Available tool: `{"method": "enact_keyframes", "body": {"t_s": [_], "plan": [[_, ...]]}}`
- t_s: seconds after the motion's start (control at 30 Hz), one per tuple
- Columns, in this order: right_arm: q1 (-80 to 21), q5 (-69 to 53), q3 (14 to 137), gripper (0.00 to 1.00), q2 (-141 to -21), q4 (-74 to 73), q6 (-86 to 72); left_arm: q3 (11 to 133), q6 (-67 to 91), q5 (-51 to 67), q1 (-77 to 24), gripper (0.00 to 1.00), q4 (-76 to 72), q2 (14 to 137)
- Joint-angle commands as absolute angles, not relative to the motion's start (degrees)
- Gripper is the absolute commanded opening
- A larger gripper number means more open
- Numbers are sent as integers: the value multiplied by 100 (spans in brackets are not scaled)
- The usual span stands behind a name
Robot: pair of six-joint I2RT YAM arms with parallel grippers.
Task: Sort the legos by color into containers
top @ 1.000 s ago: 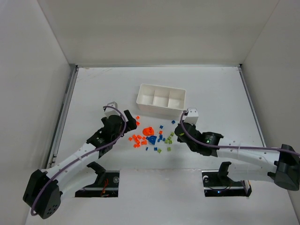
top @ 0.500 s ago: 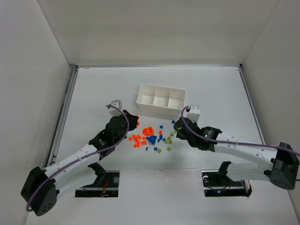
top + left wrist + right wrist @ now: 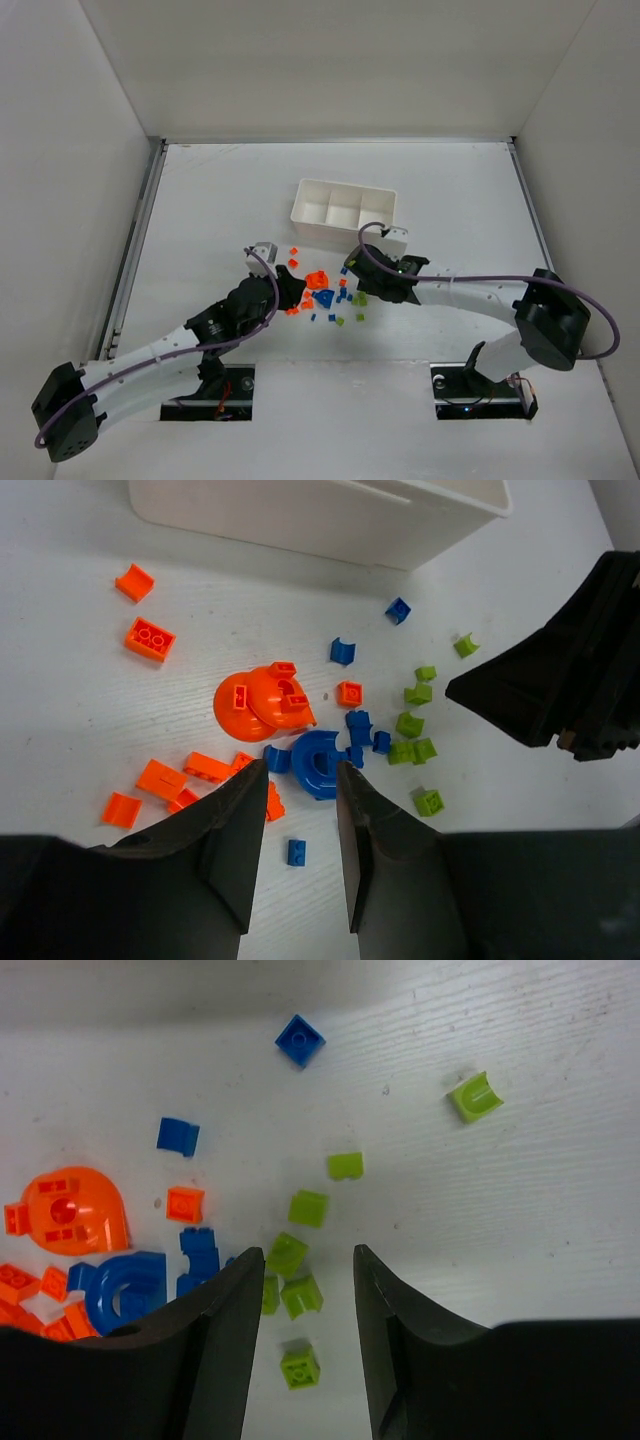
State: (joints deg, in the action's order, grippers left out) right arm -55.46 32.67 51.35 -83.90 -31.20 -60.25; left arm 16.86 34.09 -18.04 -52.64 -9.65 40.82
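Observation:
The legos lie in a loose pile on the table in front of the white tray (image 3: 335,236). Orange bricks (image 3: 150,638) are on its left, blue ones (image 3: 343,651) in the middle and lime green ones (image 3: 309,1207) on its right. A larger orange piece (image 3: 262,705) and a larger blue piece (image 3: 318,765) sit at the centre. My left gripper (image 3: 300,780) hovers open over the orange bricks, holding nothing. My right gripper (image 3: 305,1260) stands open above a cluster of green bricks (image 3: 301,1295). The tray's three containers look empty.
The tray's near wall (image 3: 330,520) stands just beyond the pile. My two grippers (image 3: 290,290) (image 3: 355,270) sit close together on either side of the pile. White walls enclose the table on three sides.
Both arms have swung inward to the pile, the left from the left and the right from the right. The right gripper has opened.

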Motion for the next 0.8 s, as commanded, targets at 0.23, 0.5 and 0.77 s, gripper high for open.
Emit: {"method": "enact_keyframes", "body": {"t_s": [0.23,0.5,0.77], "plan": [[-5102,2901,5318,45,-8587,-2892,-5889,1845,3208,-1793,-5769,29,-1397,4482],[-4672,3190,4554,45,-8095,-2593,-5634,1872,3094,-1793,-6270,27,-1511,4754],[-4092,3068,4122,54,-7954,-2005,-5187,2100,2769,-1846,-6982,30,-1626,5343]]}}
